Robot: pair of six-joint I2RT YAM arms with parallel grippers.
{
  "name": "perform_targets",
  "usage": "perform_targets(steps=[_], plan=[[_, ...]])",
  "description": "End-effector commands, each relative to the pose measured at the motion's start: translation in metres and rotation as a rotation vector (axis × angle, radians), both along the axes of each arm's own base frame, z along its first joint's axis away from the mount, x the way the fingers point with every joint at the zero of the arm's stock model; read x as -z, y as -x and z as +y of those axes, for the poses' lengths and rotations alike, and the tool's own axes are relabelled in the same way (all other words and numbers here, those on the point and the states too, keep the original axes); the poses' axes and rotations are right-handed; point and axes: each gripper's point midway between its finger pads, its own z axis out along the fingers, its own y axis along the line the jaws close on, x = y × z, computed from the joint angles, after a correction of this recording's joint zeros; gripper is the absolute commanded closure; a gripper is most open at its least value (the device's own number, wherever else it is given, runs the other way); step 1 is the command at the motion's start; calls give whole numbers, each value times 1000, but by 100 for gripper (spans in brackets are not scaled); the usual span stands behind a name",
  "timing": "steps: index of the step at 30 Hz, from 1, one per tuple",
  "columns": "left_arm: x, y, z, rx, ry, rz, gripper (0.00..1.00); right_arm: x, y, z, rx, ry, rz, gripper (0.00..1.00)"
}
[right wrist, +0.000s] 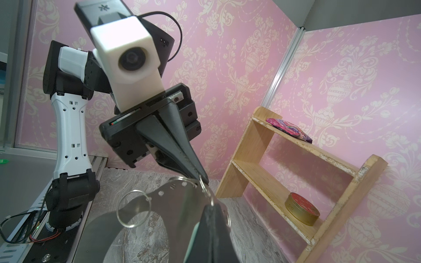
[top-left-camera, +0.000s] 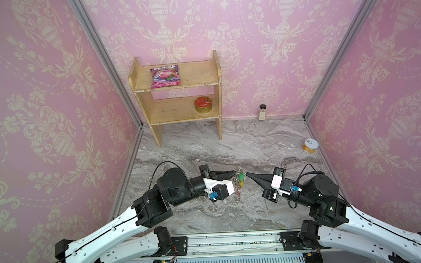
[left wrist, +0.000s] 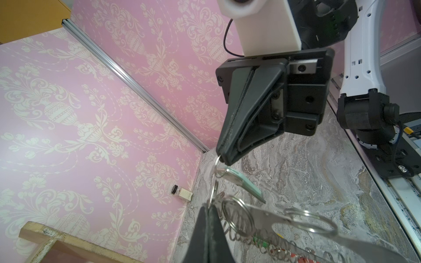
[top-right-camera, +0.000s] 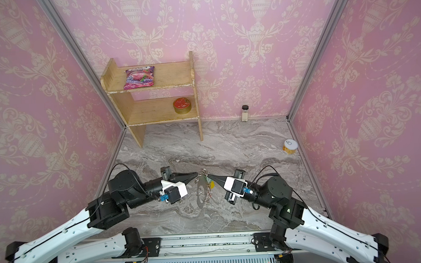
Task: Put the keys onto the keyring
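2 claws meet tip to tip above the near middle of the table. The left gripper pinches the keyring at its rim so it hangs steady. The right gripper pinches the keys just beside it, probably to thread them on.

The marble tabletop is bare across its middle band, between the arms and the back wall, and a gripper could pass freely there. At the back left stands a wooden shelf. Its 2 boards carry a candy bag and a round tin, with bare board beside each. A small jar stands against the back wall and a can near the right wall, well apart. At centre the left gripper and right gripper meet almost tip to tip. The keyring and the keys hang between them and block any crossing. 3 walls close the space.
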Motion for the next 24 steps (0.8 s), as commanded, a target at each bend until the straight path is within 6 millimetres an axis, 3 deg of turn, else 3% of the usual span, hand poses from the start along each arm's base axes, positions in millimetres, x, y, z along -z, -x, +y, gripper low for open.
perform_targets(steps=[1, 24], plan=[[-26, 7, 7, 22, 87, -20, 100, -2, 2, -2, -17, -26, 7, 100], [-25, 10, 6, 40, 82, -7, 100, -3, 2, 2, -48, -26, 5, 100]])
